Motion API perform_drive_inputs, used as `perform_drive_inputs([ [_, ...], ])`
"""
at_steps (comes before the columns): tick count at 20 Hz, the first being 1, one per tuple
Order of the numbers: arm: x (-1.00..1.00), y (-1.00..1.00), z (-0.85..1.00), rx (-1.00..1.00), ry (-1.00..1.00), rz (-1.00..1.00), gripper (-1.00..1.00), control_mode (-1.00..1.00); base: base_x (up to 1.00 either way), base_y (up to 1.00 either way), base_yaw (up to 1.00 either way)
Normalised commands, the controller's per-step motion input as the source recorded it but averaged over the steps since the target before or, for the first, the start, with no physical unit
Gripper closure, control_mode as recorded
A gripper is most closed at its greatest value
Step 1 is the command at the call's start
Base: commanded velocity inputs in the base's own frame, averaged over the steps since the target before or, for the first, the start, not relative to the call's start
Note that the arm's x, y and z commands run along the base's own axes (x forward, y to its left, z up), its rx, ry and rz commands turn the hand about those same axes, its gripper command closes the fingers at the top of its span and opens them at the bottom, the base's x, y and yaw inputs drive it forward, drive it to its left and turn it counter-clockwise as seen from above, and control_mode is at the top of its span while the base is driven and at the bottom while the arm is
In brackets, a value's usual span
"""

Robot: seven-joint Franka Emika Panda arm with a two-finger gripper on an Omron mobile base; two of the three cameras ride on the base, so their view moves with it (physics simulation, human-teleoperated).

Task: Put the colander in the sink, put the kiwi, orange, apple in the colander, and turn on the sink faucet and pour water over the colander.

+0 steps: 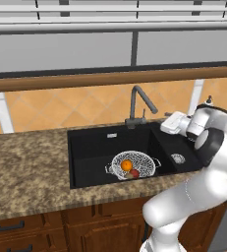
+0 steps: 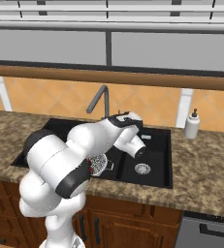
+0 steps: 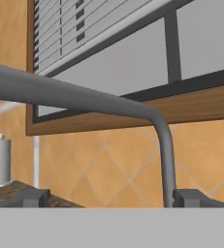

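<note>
The silvery mesh colander (image 1: pixel 143 162) sits in the left basin of the black sink (image 1: pixel 90 147). Inside it lie the orange (image 1: pixel 127 165), the red apple (image 1: pixel 135 173) and, squeezed beside the apple, the dull brown kiwi (image 1: pixel 128 175). The dark grey sink faucet (image 1: pixel 139 104) rises behind the basin. My gripper (image 3: pixel 112 198) hovers just right of it, above the sink's back rim, open and holding nothing. In the hand view the faucet's neck (image 3: pixel 166 155) stands close to the right fingertip (image 3: pixel 188 197), and its spout runs across the picture. Water is out of view.
A white soap bottle (image 2: pixel 192 124) stands on the granite counter (image 1: pixel 26 162) right of the sink. The smaller right basin has a steel drain (image 2: pixel 142 168). Tiled wall and a wooden window sill (image 1: pixel 110 78) close off the back.
</note>
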Motion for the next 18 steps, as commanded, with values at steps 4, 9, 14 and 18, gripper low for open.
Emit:
perform_drive_inputs([
  [4,0.15,0.05,-0.09,0.00,-0.07,0.00,-1.00,-1.00,0.00,0.00,0.00],
  [9,0.31,0.06,-0.01,0.00,-0.07,0.00,-1.00,-1.00,0.00,0.00,0.00],
  [14,0.23,0.14,0.00,0.00,-0.03,0.00,-1.00,-1.00,0.00,0.00,0.00],
  [18,0.16,0.07,0.00,0.00,-0.02,0.00,-1.00,-1.00,0.00,0.00,0.00],
])
